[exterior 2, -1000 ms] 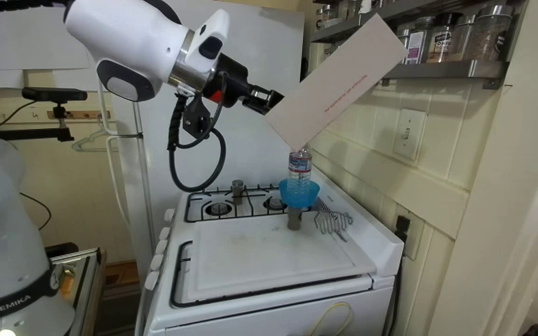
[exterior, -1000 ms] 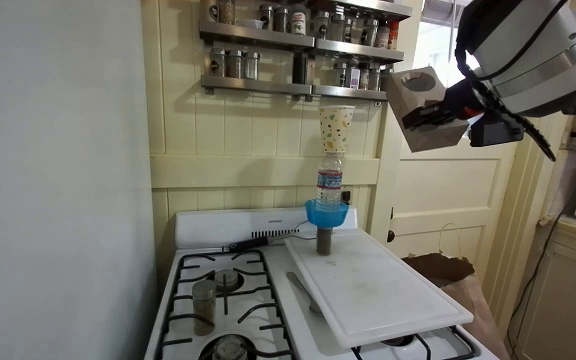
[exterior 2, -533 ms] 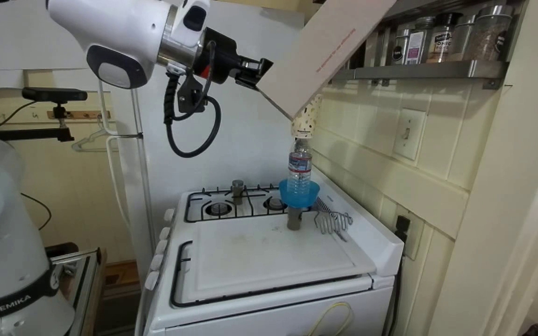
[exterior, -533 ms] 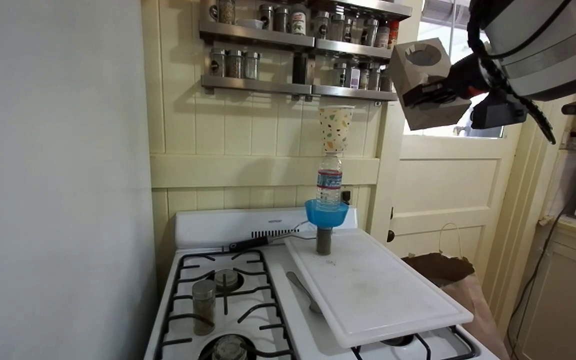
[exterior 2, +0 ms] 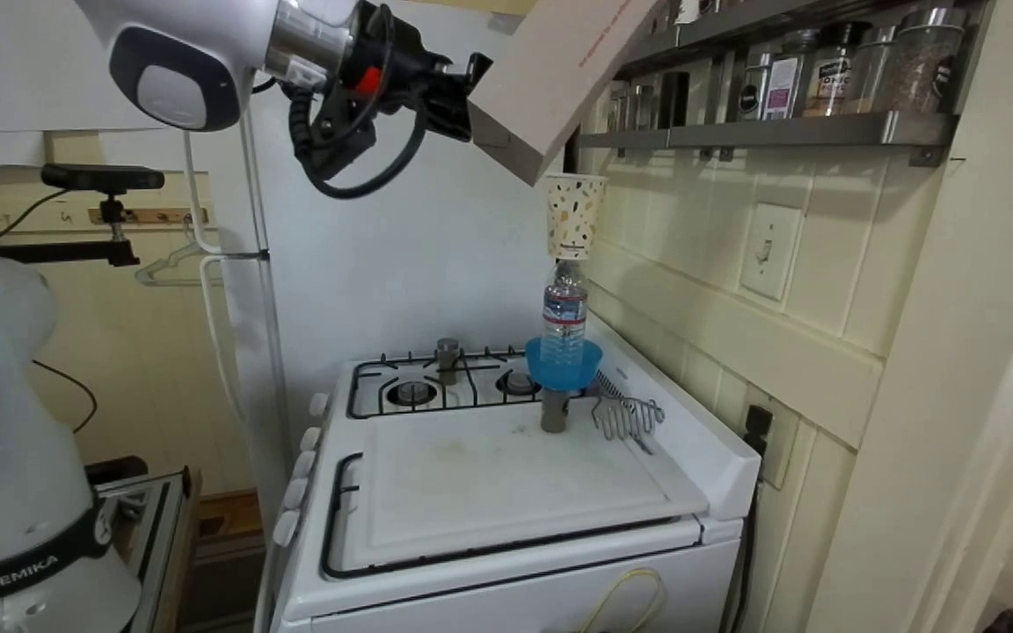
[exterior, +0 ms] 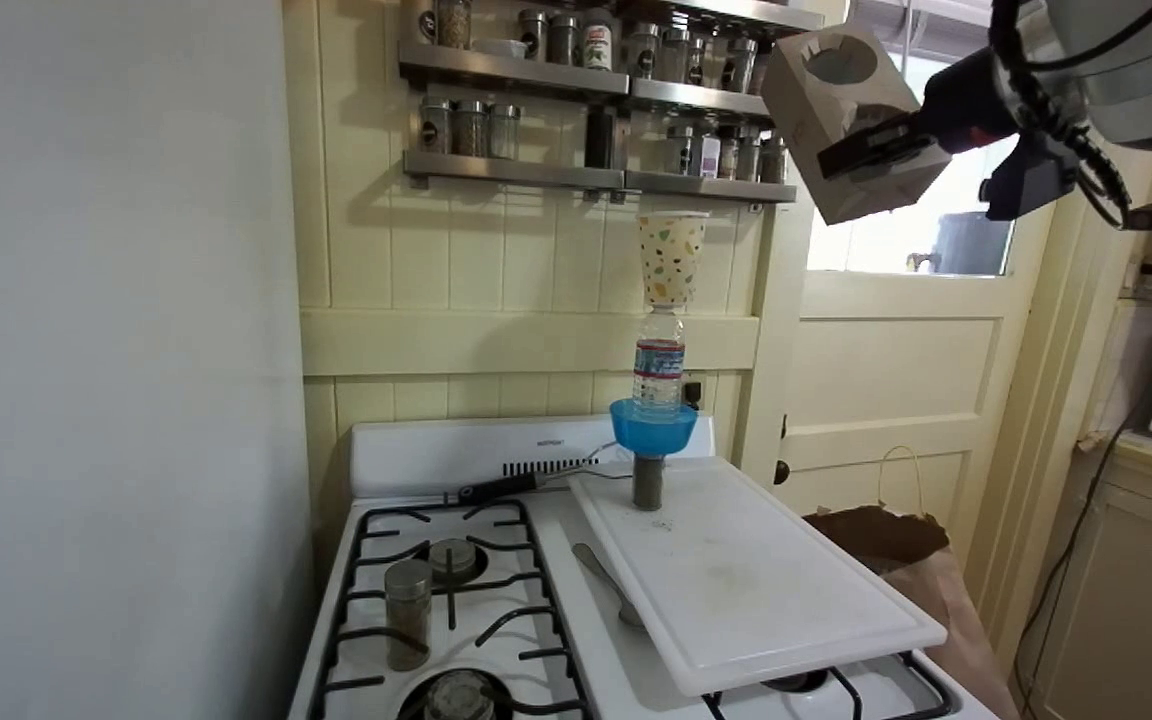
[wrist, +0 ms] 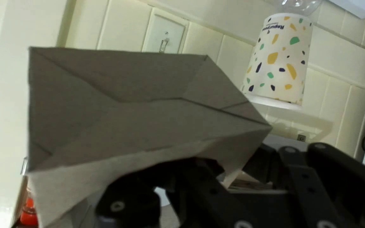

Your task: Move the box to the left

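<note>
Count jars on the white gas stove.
2: a cylindrical metal-lidded glass jar amid the black metal grate, and a grey-brown cylindrical jar on the white rectangular cutting board, under the round blue bowl. No others show.

Bright light pours through the window in an exterior view, bleaching it nearly white, while soft shadows lie on the wall under the shelves. The wrist view is hazier: the near face of the box sits in shade, the fingers are dark and blurred, the lower left corner glares
</note>
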